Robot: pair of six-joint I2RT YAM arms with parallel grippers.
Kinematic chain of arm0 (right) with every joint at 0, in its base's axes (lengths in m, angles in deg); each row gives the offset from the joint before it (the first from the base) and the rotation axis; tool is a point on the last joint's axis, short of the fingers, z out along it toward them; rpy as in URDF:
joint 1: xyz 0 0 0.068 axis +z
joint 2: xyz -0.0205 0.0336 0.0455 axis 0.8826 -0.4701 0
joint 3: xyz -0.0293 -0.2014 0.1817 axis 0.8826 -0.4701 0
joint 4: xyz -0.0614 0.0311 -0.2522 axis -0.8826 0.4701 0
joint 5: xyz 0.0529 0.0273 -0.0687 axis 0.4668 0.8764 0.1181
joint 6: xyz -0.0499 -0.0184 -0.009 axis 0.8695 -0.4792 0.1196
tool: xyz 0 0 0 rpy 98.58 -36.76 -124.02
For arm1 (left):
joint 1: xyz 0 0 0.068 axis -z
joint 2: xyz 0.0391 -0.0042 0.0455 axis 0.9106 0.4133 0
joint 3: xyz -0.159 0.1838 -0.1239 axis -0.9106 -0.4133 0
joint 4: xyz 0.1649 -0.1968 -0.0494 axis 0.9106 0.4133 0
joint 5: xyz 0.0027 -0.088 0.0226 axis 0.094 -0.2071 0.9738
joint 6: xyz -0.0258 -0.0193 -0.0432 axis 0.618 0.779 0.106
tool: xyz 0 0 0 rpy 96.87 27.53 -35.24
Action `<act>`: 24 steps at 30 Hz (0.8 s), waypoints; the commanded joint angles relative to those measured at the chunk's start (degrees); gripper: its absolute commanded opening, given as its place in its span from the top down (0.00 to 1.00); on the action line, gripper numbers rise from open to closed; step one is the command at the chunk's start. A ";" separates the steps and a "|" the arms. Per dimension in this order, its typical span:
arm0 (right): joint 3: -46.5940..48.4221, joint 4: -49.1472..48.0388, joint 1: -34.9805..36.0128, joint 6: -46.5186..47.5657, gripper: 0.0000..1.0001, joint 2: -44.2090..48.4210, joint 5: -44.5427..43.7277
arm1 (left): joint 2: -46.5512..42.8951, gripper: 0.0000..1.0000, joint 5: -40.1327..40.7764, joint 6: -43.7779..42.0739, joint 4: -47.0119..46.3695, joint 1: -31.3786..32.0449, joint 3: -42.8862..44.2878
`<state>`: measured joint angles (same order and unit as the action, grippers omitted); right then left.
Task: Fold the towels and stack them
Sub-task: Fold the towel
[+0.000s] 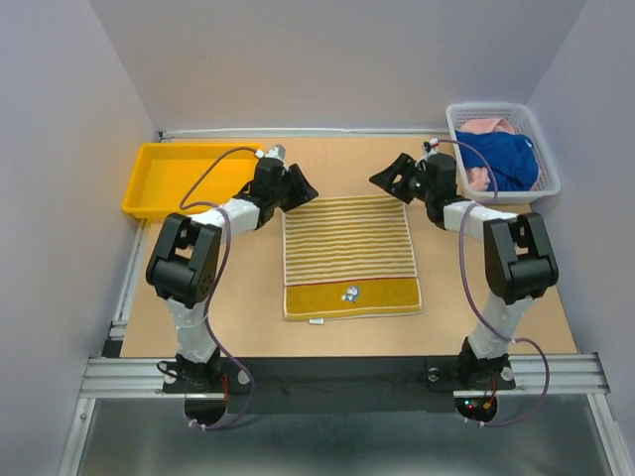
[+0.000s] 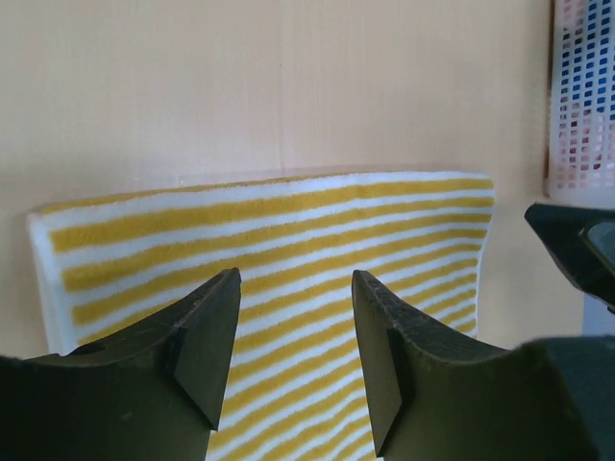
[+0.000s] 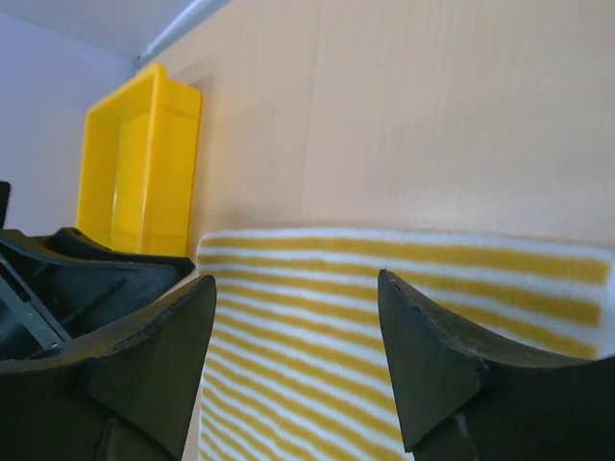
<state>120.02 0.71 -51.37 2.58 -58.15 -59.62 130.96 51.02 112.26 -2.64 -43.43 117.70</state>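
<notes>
Left pincer [image 1: 298, 184] open and empty, poised close by the far left corner of the striped towel [image 1: 347, 248]. Right pincer [image 1: 393, 178] likewise open, holding nothing, mirrored near the far right corner. From each wrist, parted jaws framing yellow and cream stripes and a thick, rounded edge, apparently a fold. Towel laid flat and square on the tabletop [image 1: 248, 322] between the two arms, with a plain yellow band and a small picture along the near edge. Blue towel [image 1: 504, 159] and pink towel [image 1: 484, 126] heaped unfolded in the white basket [image 1: 451, 117] at the far right. Yellow tray [image 1: 159, 183] at the far left.

Judged to be partway through folding the first towel, with two more to come. For a neat next fold:
- Lower both pincers evenly and pinch matching corners through every layer.
- Lift only enough to clear the cloth beneath.
- Carry both sides at one pace and set edge upon edge before letting go.

Likely faults: catching only the top layer, lagging on one side and skewing the stripes, or dragging the whole towel across the tabletop. Soft cloth, apt to sag between the grips, so best kept lightly taut.
</notes>
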 commanded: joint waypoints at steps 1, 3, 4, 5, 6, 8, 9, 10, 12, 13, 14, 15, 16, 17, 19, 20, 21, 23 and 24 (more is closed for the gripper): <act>5.41 -14.47 0.22 -2.70 0.26 -6.88 2.29 | 4.41 0.41 -4.00 -0.93 -8.13 0.35 5.82; 7.09 -15.89 0.22 -3.24 0.25 -9.62 2.46 | 6.35 0.42 -4.18 -0.93 -9.44 0.17 6.96; 7.35 -16.59 0.22 -3.50 0.25 -12.23 2.55 | 8.01 0.42 -4.18 -0.93 -9.80 0.17 7.05; 7.53 -17.90 0.22 -3.76 0.25 -13.48 2.81 | 8.81 0.42 -4.18 -1.02 -10.41 -0.18 7.14; 7.53 -18.44 0.13 -3.68 0.25 -15.67 2.73 | 10.21 0.43 -4.09 -1.10 -10.50 -0.35 7.06; 7.01 -19.32 -0.13 -3.77 0.25 -17.79 2.11 | 11.27 0.43 -3.74 -1.10 -11.12 -1.31 6.36; 5.87 -20.80 -0.74 -4.03 0.25 -19.28 1.85 | 12.15 0.43 -3.48 -1.02 -11.73 -1.76 5.39; 4.91 -21.51 -1.27 -4.47 0.25 -19.90 1.59 | 12.59 0.44 -3.39 -0.93 -11.91 -2.20 4.86; 3.15 -23.01 -2.84 -4.91 0.25 -20.52 0.36 | 13.30 0.44 -3.39 -0.75 -12.70 -3.60 3.29; 1.31 -23.62 -3.38 -4.91 0.25 -20.70 -0.17 | 13.47 0.44 -3.48 -0.84 -12.87 -3.96 2.84; 0.68 -23.98 -3.99 -4.30 0.25 -20.70 -0.87 | 13.56 0.44 -3.48 -1.10 -12.96 -4.22 2.40; -0.11 -24.15 -5.22 -3.86 0.25 -20.44 -0.96 | 13.48 0.44 -3.48 -1.80 -12.96 -4.57 1.44; -0.55 -24.24 -5.75 -3.42 0.25 -20.26 -0.96 | 13.39 0.44 -3.30 -2.07 -12.96 -4.66 0.91; -1.68 -24.24 -6.19 -2.37 0.25 -19.56 -0.96 | 13.21 0.44 -3.21 -2.25 -12.96 -4.75 0.47; -2.66 -24.16 -7.33 -1.40 0.25 -18.59 -1.49 | 12.51 0.44 -2.77 -2.69 -12.96 -4.92 -1.20; -3.53 -24.16 -7.69 -0.79 0.25 -18.15 -1.84 | 12.25 0.44 -2.60 -2.86 -13.05 -4.93 -1.64; -3.80 -24.16 -8.39 -0.52 0.25 -17.45 -1.84 | 11.64 0.44 -2.25 -3.04 -13.14 -5.01 -2.26; -3.98 -23.89 -8.66 0.62 0.25 -16.57 -1.76 | 10.76 0.44 -1.98 -3.91 -13.14 -5.01 -2.35; -3.72 -22.93 -8.83 1.24 0.24 -15.26 -1.75 | 9.36 0.44 -1.63 -4.79 -13.05 -5.01 -2.00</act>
<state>117.44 -24.14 -58.34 -0.80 -76.32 -57.94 144.51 47.21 111.25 -17.48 -48.02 117.20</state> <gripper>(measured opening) 0.752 0.559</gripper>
